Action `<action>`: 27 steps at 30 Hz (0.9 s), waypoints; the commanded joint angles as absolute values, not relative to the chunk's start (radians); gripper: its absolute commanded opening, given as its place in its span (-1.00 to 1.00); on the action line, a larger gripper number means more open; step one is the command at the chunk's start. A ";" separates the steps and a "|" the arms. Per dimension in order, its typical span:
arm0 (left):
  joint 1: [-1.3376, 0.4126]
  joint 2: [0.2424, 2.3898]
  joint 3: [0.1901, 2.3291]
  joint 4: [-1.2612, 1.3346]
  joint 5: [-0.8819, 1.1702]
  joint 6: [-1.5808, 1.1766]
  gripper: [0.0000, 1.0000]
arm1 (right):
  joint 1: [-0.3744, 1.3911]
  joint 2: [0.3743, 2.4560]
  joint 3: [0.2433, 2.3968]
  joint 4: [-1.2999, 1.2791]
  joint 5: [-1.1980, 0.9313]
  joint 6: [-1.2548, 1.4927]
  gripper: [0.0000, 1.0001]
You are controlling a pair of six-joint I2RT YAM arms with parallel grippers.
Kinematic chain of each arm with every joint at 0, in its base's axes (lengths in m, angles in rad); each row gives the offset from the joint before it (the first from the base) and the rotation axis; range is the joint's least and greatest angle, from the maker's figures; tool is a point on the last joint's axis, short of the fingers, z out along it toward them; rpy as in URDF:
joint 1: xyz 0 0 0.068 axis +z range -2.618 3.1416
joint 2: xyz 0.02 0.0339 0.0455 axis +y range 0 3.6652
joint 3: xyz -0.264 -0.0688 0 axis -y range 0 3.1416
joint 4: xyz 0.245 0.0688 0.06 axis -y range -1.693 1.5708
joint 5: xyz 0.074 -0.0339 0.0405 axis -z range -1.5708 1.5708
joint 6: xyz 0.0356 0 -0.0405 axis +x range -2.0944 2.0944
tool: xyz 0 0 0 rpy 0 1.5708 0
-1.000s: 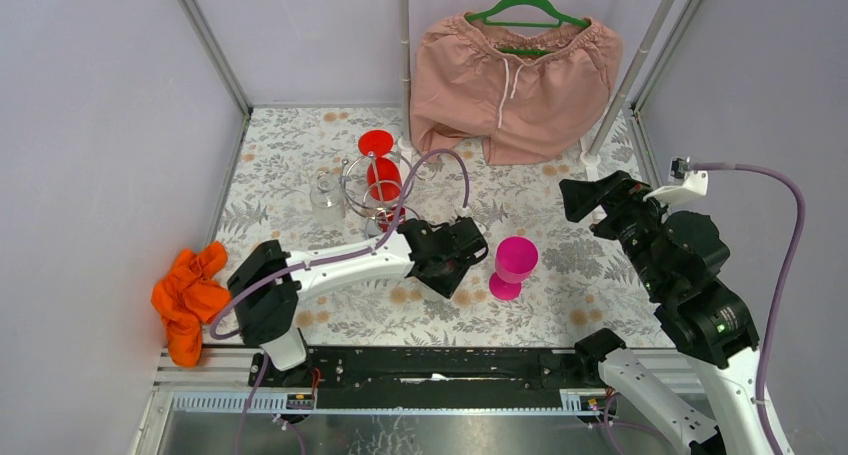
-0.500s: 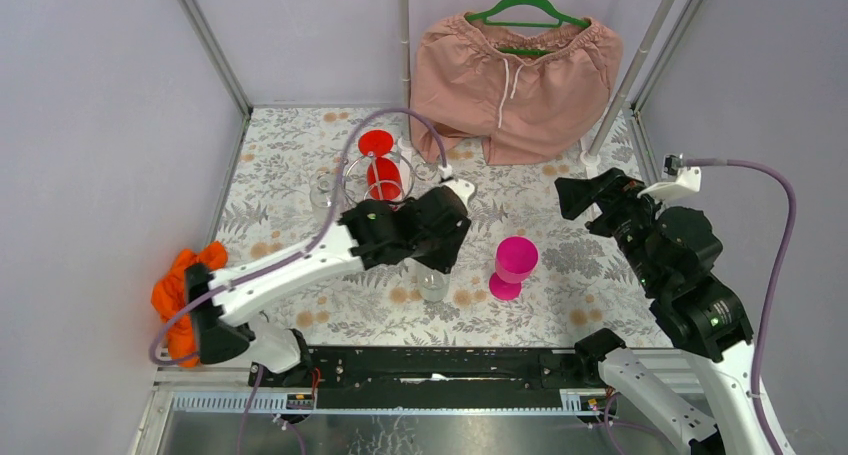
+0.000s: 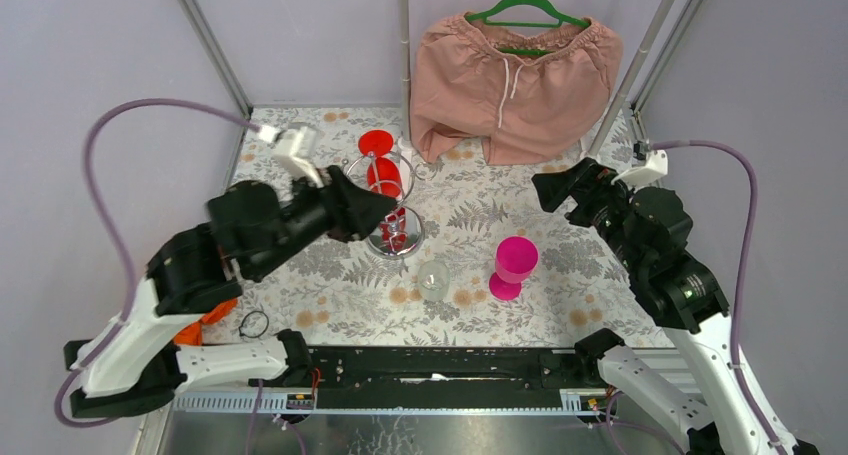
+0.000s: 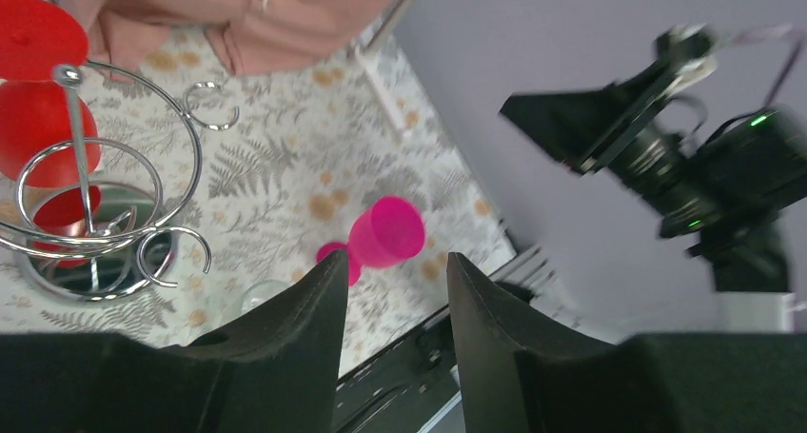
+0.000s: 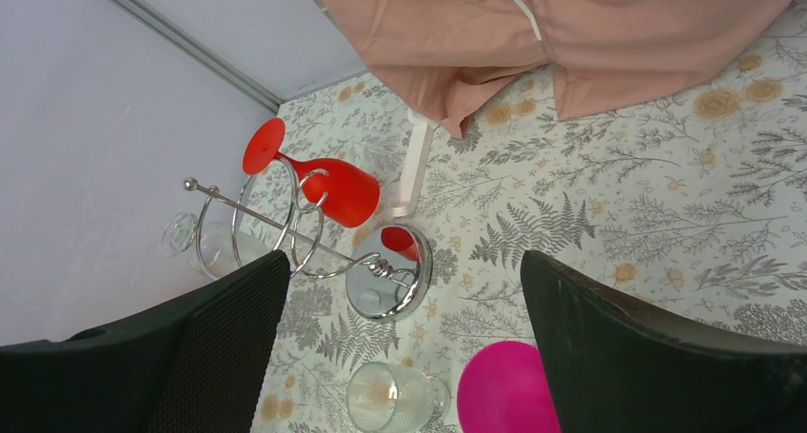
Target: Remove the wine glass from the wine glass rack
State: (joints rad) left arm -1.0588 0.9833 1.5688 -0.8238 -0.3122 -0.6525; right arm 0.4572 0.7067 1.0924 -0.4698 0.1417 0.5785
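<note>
The chrome wine glass rack (image 3: 396,237) stands at the middle back of the table, also seen in the left wrist view (image 4: 95,219) and the right wrist view (image 5: 385,281). A red wine glass (image 3: 383,175) (image 5: 328,187) (image 4: 33,119) hangs upside down from it. A clear wine glass (image 5: 205,238) hangs on its far-left side. Another clear wine glass (image 3: 433,278) (image 5: 390,395) rests on the table in front of the rack. My left gripper (image 3: 390,207) (image 4: 395,262) hovers high beside the rack, open and empty. My right gripper (image 3: 545,188) (image 5: 404,257) hangs open to the right.
A pink wine glass (image 3: 513,265) stands right of the clear one. Pink shorts on a green hanger (image 3: 515,70) hang at the back between two metal posts. An orange cloth (image 3: 205,315) lies at the left under my left arm, a small black ring (image 3: 253,323) near it.
My left gripper left the clear glass on the table, then rose and swung back left to the rack's side. The right arm shifted slightly left.
</note>
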 commanded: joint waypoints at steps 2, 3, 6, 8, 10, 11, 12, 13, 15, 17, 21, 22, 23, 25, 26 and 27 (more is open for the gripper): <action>-1.052 0.845 1.511 -0.712 -0.460 -0.768 0.00 | 0.456 0.762 1.105 -0.381 0.101 0.559 0.99; -1.052 0.815 1.500 -0.693 -0.483 -0.774 0.00 | 0.456 0.787 1.115 -0.375 0.089 0.553 0.99; -1.054 0.747 1.455 -0.604 -0.501 -0.768 0.02 | 0.456 0.880 1.161 -0.338 0.012 0.536 0.99; -1.054 0.722 1.443 -0.536 -0.480 -0.750 0.02 | 0.455 0.969 1.206 -0.319 -0.046 0.526 0.99; -1.054 0.719 1.456 -0.492 -0.465 -0.730 0.02 | 0.455 1.067 1.263 -0.305 -0.128 0.518 0.99; -1.054 0.720 1.467 -0.471 -0.464 -0.721 0.02 | 0.456 1.115 1.291 -0.296 -0.166 0.517 0.99; -1.055 0.723 1.478 -0.447 -0.456 -0.700 0.02 | 0.456 1.164 1.319 -0.287 -0.195 0.517 0.99; -1.055 0.729 1.498 -0.427 -0.450 -0.682 0.02 | 0.456 1.225 1.344 -0.275 -0.224 0.517 0.99; -1.060 0.758 1.556 -0.414 -0.436 -0.649 0.02 | 0.455 1.304 1.394 -0.246 -0.276 0.516 0.97; -1.066 0.809 1.637 -0.428 -0.428 -0.615 0.02 | 0.456 1.372 1.424 -0.215 -0.321 0.520 0.89; -1.074 0.968 1.854 -0.511 -0.402 -0.548 0.00 | 0.456 1.495 1.477 -0.147 -0.416 0.544 0.70; -1.074 1.012 1.912 -0.534 -0.390 -0.528 0.00 | 0.456 1.524 1.499 -0.133 -0.442 0.554 0.67; -1.074 1.063 1.979 -0.557 -0.386 -0.516 -0.01 | 0.456 1.555 1.517 -0.121 -0.465 0.563 0.65; -1.074 1.146 2.110 -0.587 -0.365 -0.488 -0.02 | 0.456 1.615 1.549 -0.090 -0.518 0.583 0.60; -1.074 1.197 2.170 -0.607 -0.362 -0.475 -0.02 | 0.456 1.644 1.568 -0.080 -0.542 0.591 0.52; -1.074 1.218 2.226 -0.623 -0.358 -0.466 -0.03 | 0.455 1.673 1.586 -0.071 -0.564 0.599 0.44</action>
